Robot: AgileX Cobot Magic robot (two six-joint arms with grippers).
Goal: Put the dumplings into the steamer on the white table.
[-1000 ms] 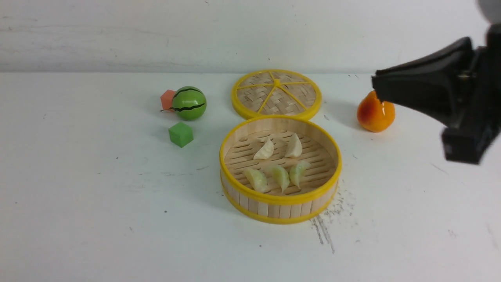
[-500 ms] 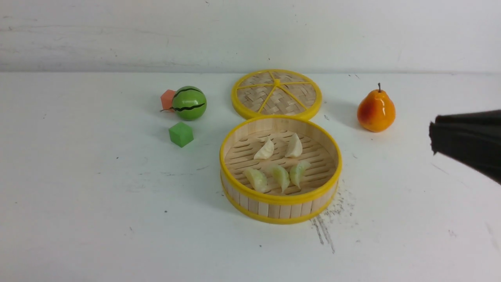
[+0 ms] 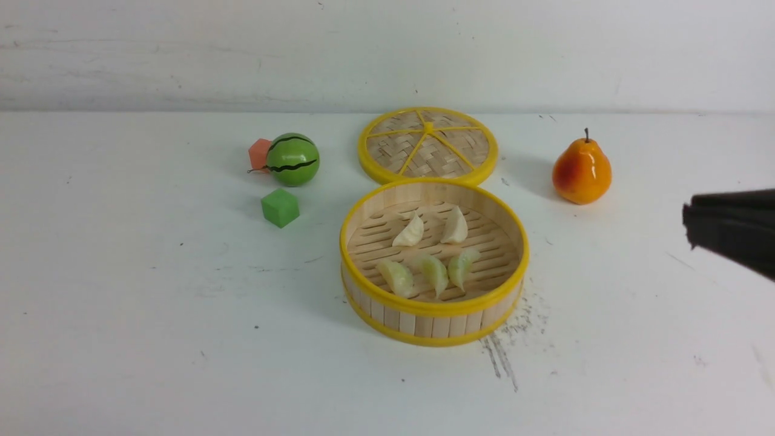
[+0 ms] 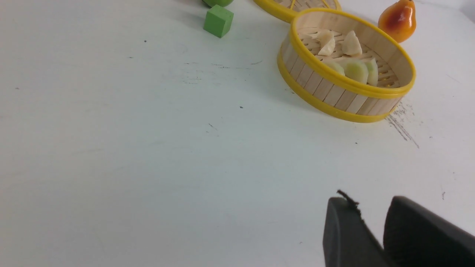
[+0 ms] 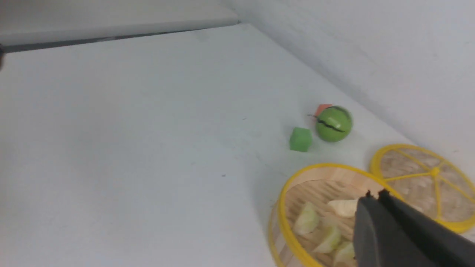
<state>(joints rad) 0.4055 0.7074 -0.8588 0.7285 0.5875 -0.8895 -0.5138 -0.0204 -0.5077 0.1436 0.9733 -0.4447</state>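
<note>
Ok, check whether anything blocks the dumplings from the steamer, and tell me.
Nothing visible does. All five dumplings already lie on the slatted floor inside the steamer. The lid lies flat on the white table behind it, leaving the steamer uncovered.

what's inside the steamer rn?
Five dumplings on the steamer floor: two cream at the back, three pale green in front. The near wall hides only a floor strip.

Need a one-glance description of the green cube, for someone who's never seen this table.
Find the steamer mid-table. To its left, further back, sits a striped green ball. The green cube stands just in front of the ball, apart from it: flat-faced, plain green, unlike the orange block tucked behind the ball.
</note>
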